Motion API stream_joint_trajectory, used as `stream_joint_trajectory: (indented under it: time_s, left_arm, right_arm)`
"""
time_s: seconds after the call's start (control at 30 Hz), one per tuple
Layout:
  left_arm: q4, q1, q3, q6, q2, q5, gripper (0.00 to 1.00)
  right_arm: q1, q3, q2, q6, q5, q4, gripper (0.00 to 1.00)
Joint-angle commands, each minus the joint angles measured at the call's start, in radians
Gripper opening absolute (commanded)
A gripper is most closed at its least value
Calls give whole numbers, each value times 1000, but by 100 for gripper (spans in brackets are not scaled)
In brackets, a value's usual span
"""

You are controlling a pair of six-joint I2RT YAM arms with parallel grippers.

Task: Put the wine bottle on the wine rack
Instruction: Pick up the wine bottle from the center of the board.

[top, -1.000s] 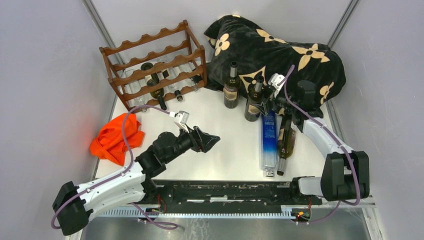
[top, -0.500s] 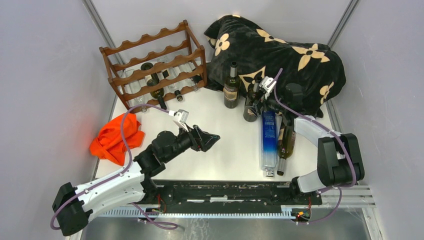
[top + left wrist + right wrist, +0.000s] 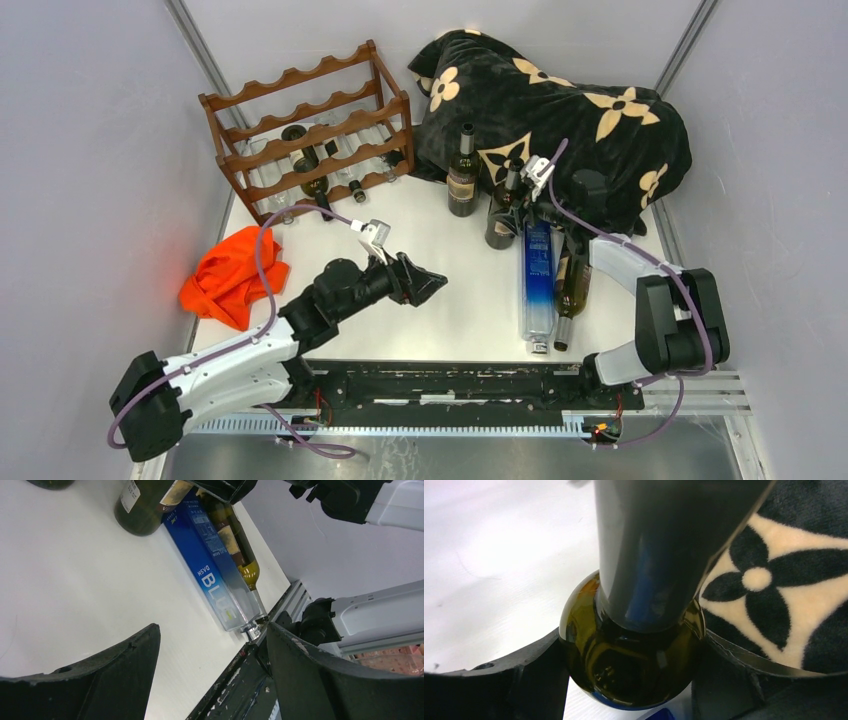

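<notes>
White table [image 3: 460, 305], plain grey walls [image 3: 90, 150] on three sides, metal posts [image 3: 197, 45] at far corners, black rail [image 3: 450, 380] along near edge. Even light.

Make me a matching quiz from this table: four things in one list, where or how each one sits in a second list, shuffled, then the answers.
Things:
1. wine rack
2. orange cloth
3. blue bottle
4. dark green bottle

Places:
A. lying flat on the table
B. between the right gripper's fingers
C. standing at the far left corner
D. crumpled by the left edge

Pairs: 1-C, 2-D, 3-A, 4-B
</notes>
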Motion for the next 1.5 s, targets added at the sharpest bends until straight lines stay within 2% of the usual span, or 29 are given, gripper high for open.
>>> stream_joint_trajectory:
  time_s: [0.0,0.07,0.2,0.27,0.43,0.6,0.7,0.9,1.1,1.2,1.3,1.47]
  left_arm:
    - [56,-2,41,124,46,77,83]
    - [33,-3,72,174,77,98,82]
    - [4,-2,112,253,126,96,83]
    - [-17,-2,128,260,147,82,91]
    - [51,-2,99,212,140,136,100]
    - [134,-2,16,127,75,131,100]
    - [190,-2,-31,84,46,133,100]
    - [277,-3,-100,51,30,105,96]
    - [329,-11,-97,44,95,98,96]
    - [345,-19,-98,30,114,58,100]
    - [428,-27,-131,5,116,21,100]
    - [448,-39,-128,-1,158,0,100]
  right_arm:
    - [-19,-10,-94,88,-113,6,15]
    - [-26,-34,-127,141,-155,27,9]
    - [-37,-67,-174,354,-231,128,2]
    - [-37,-74,-198,428,-272,135,1]
    - [-38,-197,-274,561,-437,145,0]
    - [-36,-318,-398,598,-442,229,0]
    - [-37,-336,-403,715,-452,344,0]
    - [-37,-372,-378,845,-439,469,0]
    - [-37,-377,-350,868,-429,478,0]
    - [-37,-379,-348,873,-423,479,0]
    - [-37,-376,-335,886,-427,486,0]
    - [-37,-376,-309,898,-430,494,0]
